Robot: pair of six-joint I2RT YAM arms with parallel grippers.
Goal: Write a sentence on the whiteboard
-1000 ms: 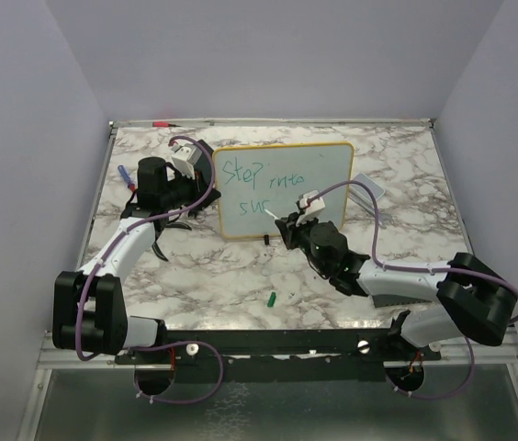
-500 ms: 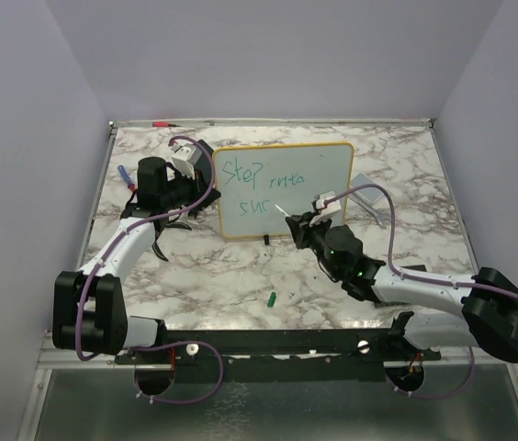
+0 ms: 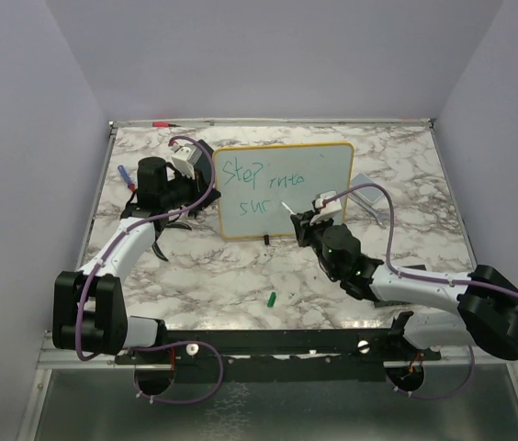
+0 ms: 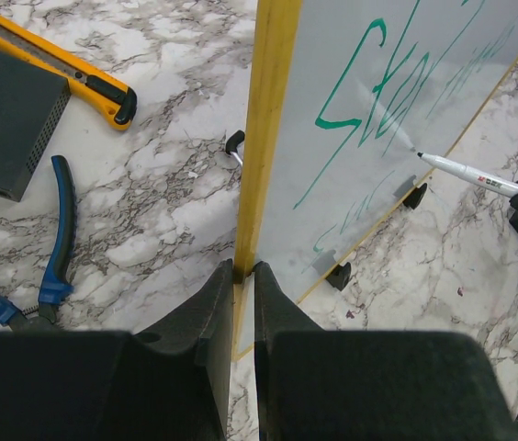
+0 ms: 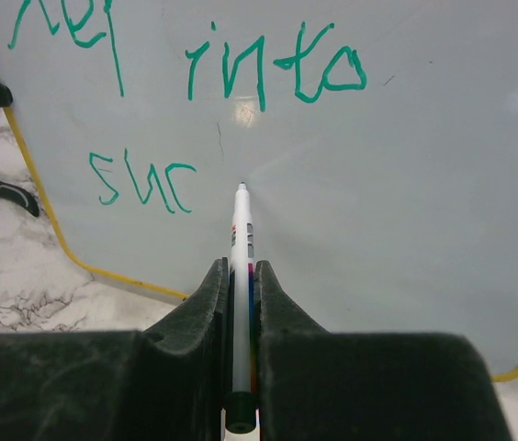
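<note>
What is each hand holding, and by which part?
The left hand clamps the whiteboard by its yellow edge frame. The right hand grips a white marker around its barrel, tip forward.

One whiteboard (image 3: 332,170) — one marker (image 5: 241,234)

Green sentence (image 3: 241,172), yellow-framed whiteboard (image 3: 332,165)

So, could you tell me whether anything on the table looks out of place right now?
Only a small green piece, possibly a pen cap, lying loose on the table in front of the whiteboard. Nothing looks spilled or damaged.
</note>
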